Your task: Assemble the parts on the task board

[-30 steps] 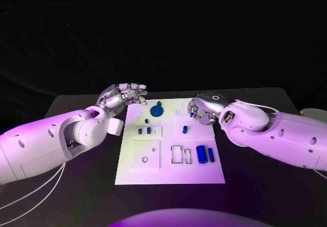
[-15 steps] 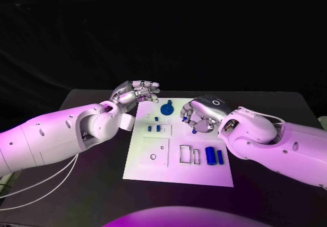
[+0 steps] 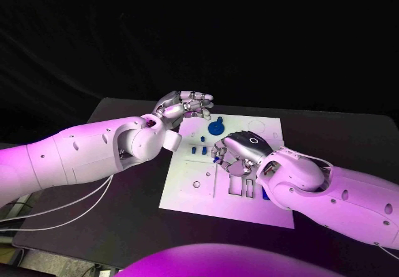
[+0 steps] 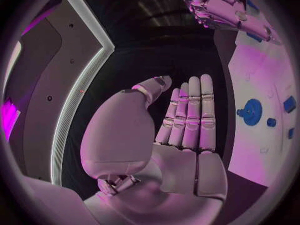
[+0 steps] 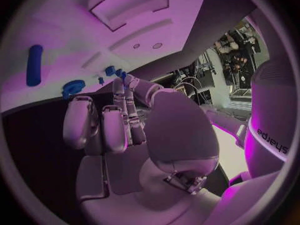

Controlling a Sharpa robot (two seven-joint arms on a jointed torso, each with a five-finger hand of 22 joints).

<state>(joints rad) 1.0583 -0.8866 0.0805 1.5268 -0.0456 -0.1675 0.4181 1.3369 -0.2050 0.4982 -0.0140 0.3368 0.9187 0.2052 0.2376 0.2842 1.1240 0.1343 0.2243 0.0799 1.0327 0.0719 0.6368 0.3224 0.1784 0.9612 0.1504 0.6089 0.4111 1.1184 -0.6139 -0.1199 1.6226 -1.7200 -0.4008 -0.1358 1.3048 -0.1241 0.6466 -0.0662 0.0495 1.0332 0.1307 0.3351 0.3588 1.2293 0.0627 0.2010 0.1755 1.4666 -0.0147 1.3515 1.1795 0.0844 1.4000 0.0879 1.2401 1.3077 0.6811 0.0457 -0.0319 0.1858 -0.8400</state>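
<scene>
The white board (image 3: 199,193) lies in the middle of the black table (image 3: 349,135), with bare table along its edges. The left hand (image 3: 184,104) hovers at its far left corner, fingers straight, holding nothing. The right hand (image 3: 237,151) is above the board's middle, near small blue parts (image 3: 200,149); fingers curled, it holds a small blue piece.

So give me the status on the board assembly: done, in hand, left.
Done: a round blue gear-like part sits at the far end of the white task board. In hand: a small blue piece, in the right hand; the left hand hovers beside the board's far edge, the right hand curls over its middle. Left: small blue pieces and rectangular slots remain.
</scene>
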